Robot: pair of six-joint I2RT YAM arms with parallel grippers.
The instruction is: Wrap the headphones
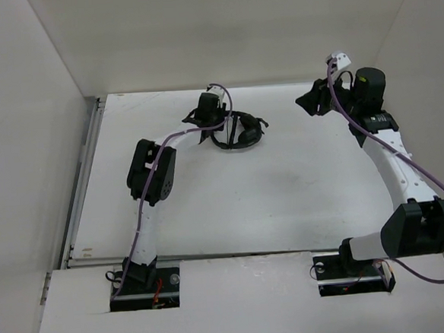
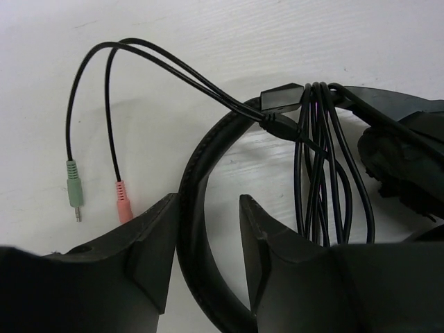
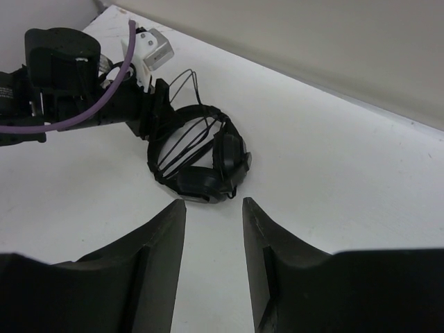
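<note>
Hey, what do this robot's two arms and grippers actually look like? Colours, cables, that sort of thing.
The left arm and right arm have white tubular links between chunky black joint housings. A purple cable runs along each. The left gripper and right gripper each have two broad matte-black fingers.

No writing, number, brand mark or sign could be read on the headphones (image 2: 201, 159), on the left arm (image 1: 152, 171), on the right arm (image 1: 393, 162) or on the table (image 1: 285, 200)
</note>
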